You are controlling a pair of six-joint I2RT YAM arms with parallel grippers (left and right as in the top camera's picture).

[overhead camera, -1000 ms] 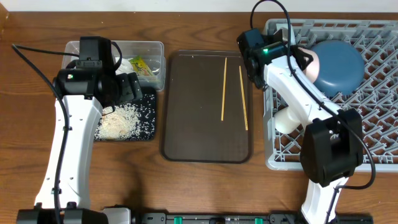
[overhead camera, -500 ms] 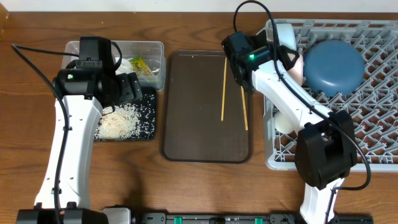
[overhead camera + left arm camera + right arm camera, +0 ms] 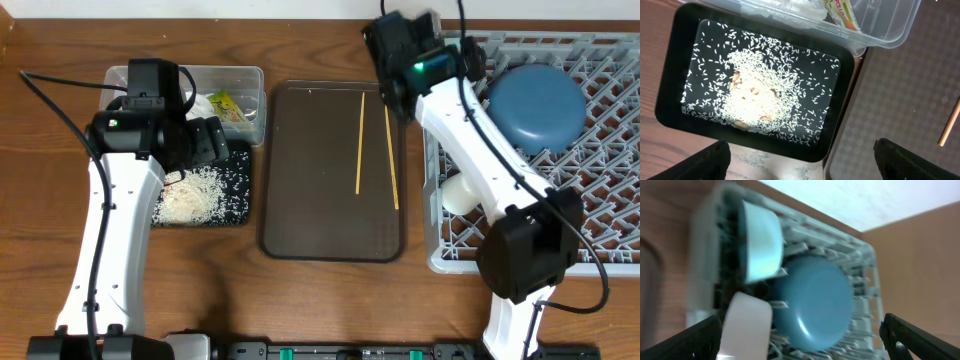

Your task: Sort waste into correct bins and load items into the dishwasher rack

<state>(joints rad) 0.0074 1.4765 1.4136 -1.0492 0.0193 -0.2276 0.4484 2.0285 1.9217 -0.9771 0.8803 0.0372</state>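
My right gripper (image 3: 805, 341) is open and empty above the grey dishwasher rack (image 3: 865, 255). In the right wrist view the rack holds a small light-blue bowl (image 3: 760, 242) on edge, the large dark-blue bowl (image 3: 812, 305) and a white vessel (image 3: 745, 327). The overhead view shows the right gripper (image 3: 400, 40) at the rack's (image 3: 600, 150) back left corner, with the dark-blue bowl (image 3: 535, 105) and white cup (image 3: 460, 192) inside. Two chopsticks (image 3: 360, 140) lie on the brown tray. My left gripper (image 3: 812, 162) is open above the black tray (image 3: 670, 75) of rice (image 3: 765, 95).
The clear tub (image 3: 250, 75) behind the black tray (image 3: 240, 205) holds the snack wrapper (image 3: 228, 105) and white tissue (image 3: 205, 100). The brown serving tray (image 3: 330, 220) lies between the bins and the rack. The left arm stands over both bins.
My right gripper has opened wide and drawn back from beside the dark-blue bowl to the rack's back left corner. The left arm has not moved.
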